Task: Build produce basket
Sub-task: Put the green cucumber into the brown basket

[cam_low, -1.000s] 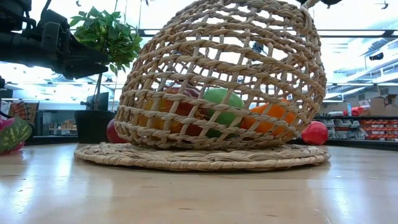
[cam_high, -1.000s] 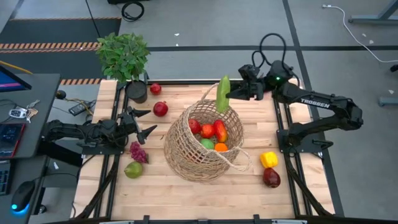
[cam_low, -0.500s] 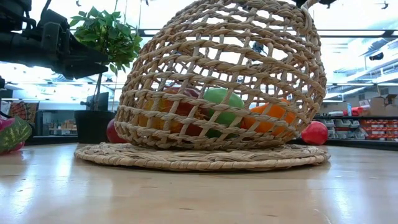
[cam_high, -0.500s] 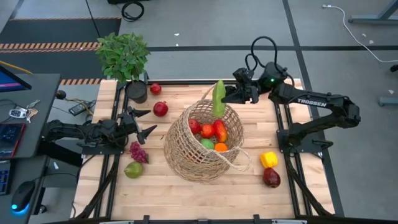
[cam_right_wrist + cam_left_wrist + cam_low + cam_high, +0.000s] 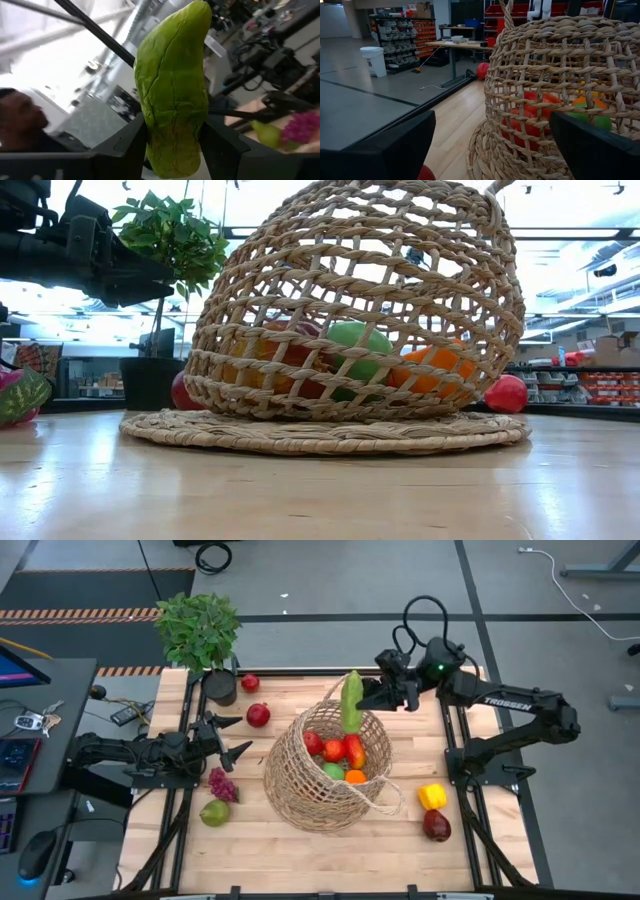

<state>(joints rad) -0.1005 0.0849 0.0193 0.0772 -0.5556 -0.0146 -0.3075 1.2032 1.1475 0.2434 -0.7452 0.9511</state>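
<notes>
Right gripper [image 5: 368, 696] sits over the 12 o'clock rim of the basket [image 5: 300, 785], fingers closed on a long green vegetable [image 5: 351, 700] held upright above the opening (clear of the rim, as far as the overhead view shows). Red, green and orange produce [image 5: 339, 755] lies inside. Left gripper [image 5: 232, 736] waits at 9 o'clock, jaws spread wide, holding nothing.

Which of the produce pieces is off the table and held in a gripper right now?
The long green vegetable, clamped upright in the right gripper above the basket rim. Every other piece lies in the basket or on the table.
</notes>
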